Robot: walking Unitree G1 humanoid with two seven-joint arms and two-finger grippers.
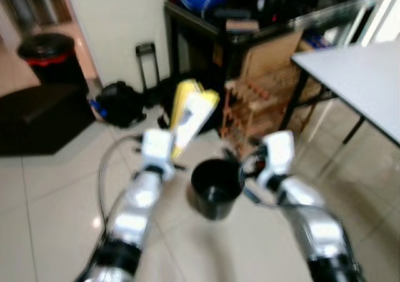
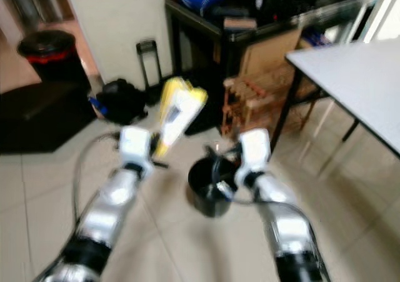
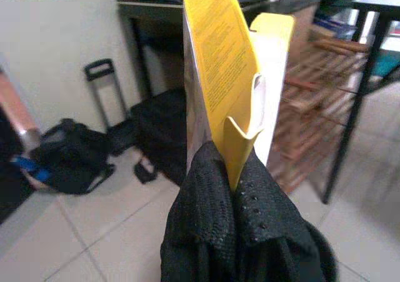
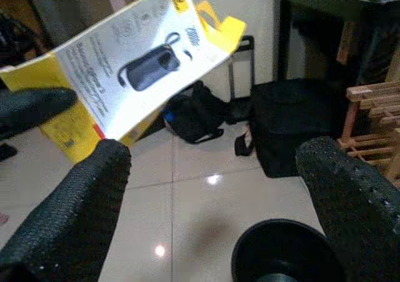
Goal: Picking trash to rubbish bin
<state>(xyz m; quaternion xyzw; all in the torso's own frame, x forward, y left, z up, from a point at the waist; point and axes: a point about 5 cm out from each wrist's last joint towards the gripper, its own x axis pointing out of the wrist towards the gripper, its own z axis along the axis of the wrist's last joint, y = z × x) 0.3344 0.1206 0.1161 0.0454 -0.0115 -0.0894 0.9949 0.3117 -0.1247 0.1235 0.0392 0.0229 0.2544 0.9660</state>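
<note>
A flat yellow and white product box (image 1: pixel 190 114) is pinched at its lower end by my left gripper (image 3: pixel 234 182), which is shut on it and holds it up, tilted, left of and above the bin. The box (image 4: pixel 134 63) shows a printed dark gadget on its white face. A small black round bin (image 1: pixel 215 187) stands on the tiled floor between my arms. My right gripper (image 4: pixel 212 188) is open just right of the bin's rim (image 4: pixel 281 251), its fingers (image 4: pixel 81 201) wide apart with nothing between them.
A wooden rack (image 1: pixel 259 110) and a black table with clutter stand behind the bin. A white table (image 1: pixel 356 75) reaches in from the right. A black bag (image 1: pixel 119 102), a dark case (image 4: pixel 294 125) and a black stool (image 1: pixel 37 116) lie to the left.
</note>
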